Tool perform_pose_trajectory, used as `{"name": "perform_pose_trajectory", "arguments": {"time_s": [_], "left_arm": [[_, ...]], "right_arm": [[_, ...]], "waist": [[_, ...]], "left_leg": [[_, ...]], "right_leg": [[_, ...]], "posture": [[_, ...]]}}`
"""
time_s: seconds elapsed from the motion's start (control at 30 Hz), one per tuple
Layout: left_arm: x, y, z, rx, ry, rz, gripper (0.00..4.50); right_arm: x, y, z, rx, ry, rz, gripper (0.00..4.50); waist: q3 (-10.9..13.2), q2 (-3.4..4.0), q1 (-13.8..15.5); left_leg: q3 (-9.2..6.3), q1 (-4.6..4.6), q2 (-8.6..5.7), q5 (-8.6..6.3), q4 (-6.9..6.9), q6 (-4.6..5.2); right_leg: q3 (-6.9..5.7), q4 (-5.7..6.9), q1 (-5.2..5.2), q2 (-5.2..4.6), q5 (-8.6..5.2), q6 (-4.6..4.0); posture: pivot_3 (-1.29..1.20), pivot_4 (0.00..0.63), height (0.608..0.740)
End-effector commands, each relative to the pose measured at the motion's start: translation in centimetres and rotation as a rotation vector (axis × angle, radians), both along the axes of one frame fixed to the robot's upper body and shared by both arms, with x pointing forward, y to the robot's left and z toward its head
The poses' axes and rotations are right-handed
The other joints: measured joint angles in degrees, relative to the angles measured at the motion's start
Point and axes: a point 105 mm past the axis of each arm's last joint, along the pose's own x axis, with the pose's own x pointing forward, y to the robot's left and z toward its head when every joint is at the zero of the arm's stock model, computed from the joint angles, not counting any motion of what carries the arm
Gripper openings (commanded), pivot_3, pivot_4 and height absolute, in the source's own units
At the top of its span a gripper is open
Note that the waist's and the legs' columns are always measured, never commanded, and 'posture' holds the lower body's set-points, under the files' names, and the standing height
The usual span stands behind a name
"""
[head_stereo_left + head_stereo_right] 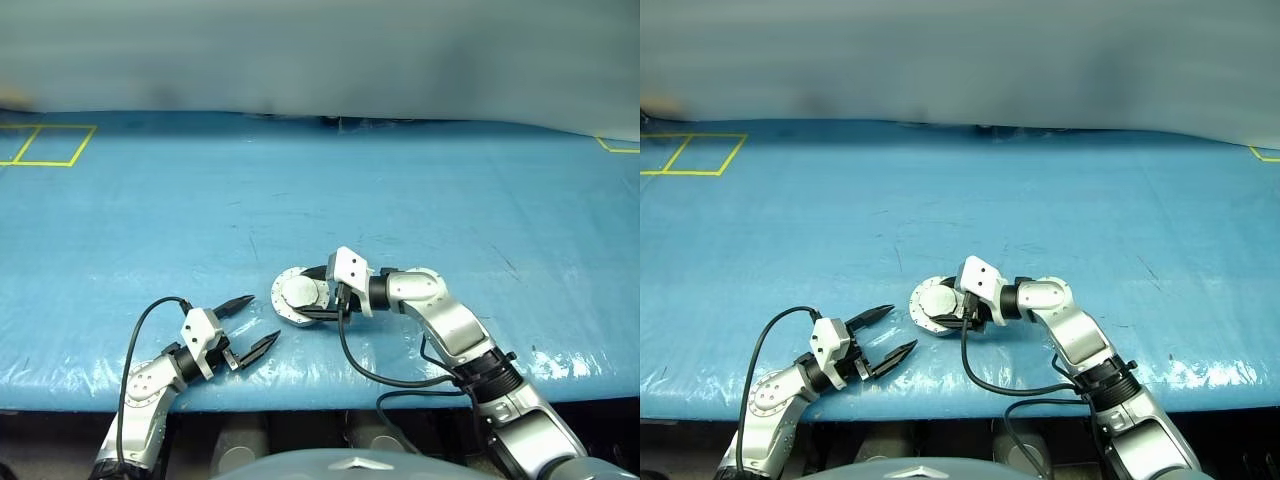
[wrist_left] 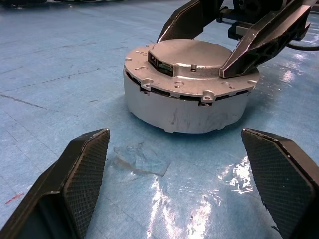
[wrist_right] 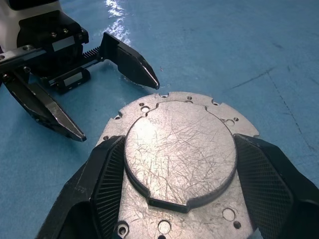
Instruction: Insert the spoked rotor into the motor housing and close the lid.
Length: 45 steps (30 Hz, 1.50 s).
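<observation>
The motor housing [image 2: 184,107] stands on the blue table with the lid [image 2: 189,55] lying closed on top of it, plain grey face and raised round centre up. The spoked rotor is hidden. My right gripper [image 3: 178,139] reaches in from the right, its fingers [image 3: 112,174] pressed against both sides of the lid's raised centre. My left gripper [image 1: 263,317] sits low at the near left, a short way from the housing, pointing at it with its jaws wide apart and nothing between them.
The blue table [image 1: 420,180] stretches far and to both sides. Its front edge runs just behind my left gripper. Yellow tape squares [image 1: 50,145] mark the far left corner, another [image 1: 618,147] the far right. A black cable [image 1: 365,370] loops under my right wrist.
</observation>
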Motion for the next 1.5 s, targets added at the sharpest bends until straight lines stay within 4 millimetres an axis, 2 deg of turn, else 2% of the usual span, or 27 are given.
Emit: {"name": "perform_pose_trajectory", "arguments": {"time_s": [0.03, 0.23, 0.57, 0.7, 0.77, 0.97, 1.17, 1.23, 1.5], "left_arm": [[-0.3, -0.2, -0.2, -0.002, 0.009, -0.008, 4.50], [-0.3, -0.2, -0.2, -0.002, 0.009, -0.009, 4.50], [-0.2, -0.2, -0.1, -0.003, 0.006, -0.001, 4.50], [1.7, 0.4, 1.8, -0.111, -0.045, 0.129, 4.50], [2.2, 0.6, 2.6, -0.143, -0.065, 0.131, 4.50], [2.7, -0.6, 3.5, -0.132, -0.087, 0.029, 2.56], [2.7, -1.6, 2.7, -0.070, -0.052, -0.066, 0.53], [2.7, -1.7, 2.4, -0.048, -0.043, -0.080, 0.03], [2.4, -1.7, 0.9, 0.058, 0.003, -0.104, 0.03]], "right_arm": [[0.4, 0.0, 0.4, -0.006, -0.026, 0.001, 3.01], [0.8, -0.1, -0.1, -0.023, -0.014, -0.021, 3.01], [0.7, -0.6, -2.0, -0.107, 0.042, -0.025, 3.01], [0.6, -0.8, -2.3, -0.119, 0.047, -0.026, 3.01], [0.5, -0.7, -2.2, -0.116, 0.047, -0.026, 3.01], [0.5, -0.6, -2.2, -0.114, 0.044, -0.029, 3.01], [0.6, -0.7, -2.2, -0.110, 0.038, -0.044, 3.01], [0.6, -0.7, -2.2, -0.109, 0.038, -0.047, 3.01], [0.7, -0.7, -2.2, -0.104, 0.031, -0.060, 3.01]], "waist": [[0.00, 0.00, -0.02], [0.00, 0.00, -0.02], [-0.02, 0.01, -0.09], [-0.05, 0.03, -0.03], [-0.07, -0.01, -0.01], [-0.09, 0.01, -0.05], [-0.09, 0.01, -0.08], [-0.09, 0.01, -0.08], [-0.17, 0.06, -0.04]], "left_leg": [[0.00, 0.00, 0.00, 0.00, 0.01, 0.00], [0.00, 0.01, 0.00, 0.00, 0.02, 0.00], [0.00, 0.06, 0.00, 0.00, 0.02, 0.00], [0.00, 0.07, 0.00, 0.00, 0.07, 0.00], [-0.02, 0.07, 0.00, 0.01, 0.12, 0.00], [-0.02, 0.06, -0.01, 0.01, 0.13, -0.01], [-0.04, 0.06, 0.00, 0.01, 0.10, -0.01], [-0.04, 0.07, 0.00, 0.01, 0.10, -0.01], [-0.05, 0.09, 0.00, 0.02, 0.12, -0.02]], "right_leg": [[0.00, 0.00, 0.01, 0.00, 0.00, 0.00], [0.00, 0.01, 0.02, 0.00, 0.00, 0.00], [0.00, 0.02, 0.05, 0.01, 0.00, 0.00], [0.00, 0.03, 0.09, 0.00, 0.01, 0.01], [0.00, 0.06, 0.10, 0.01, 0.03, 0.02], [0.00, 0.05, 0.11, 0.02, 0.04, 0.02], [-0.01, 0.05, 0.10, 0.04, 0.05, 0.03], [-0.01, 0.05, 0.10, 0.03, 0.05, 0.03], [-0.01, 0.05, 0.14, 0.03, 0.05, 0.03]], "posture": [[0.00, 0.150, 0.740], [0.00, 0.150, 0.740], [0.00, 0.150, 0.740], [0.00, 0.150, 0.740], [0.00, 0.150, 0.740], [0.00, 0.150, 0.740], [0.00, 0.150, 0.740], [0.00, 0.150, 0.740], [0.00, 0.150, 0.740]]}}
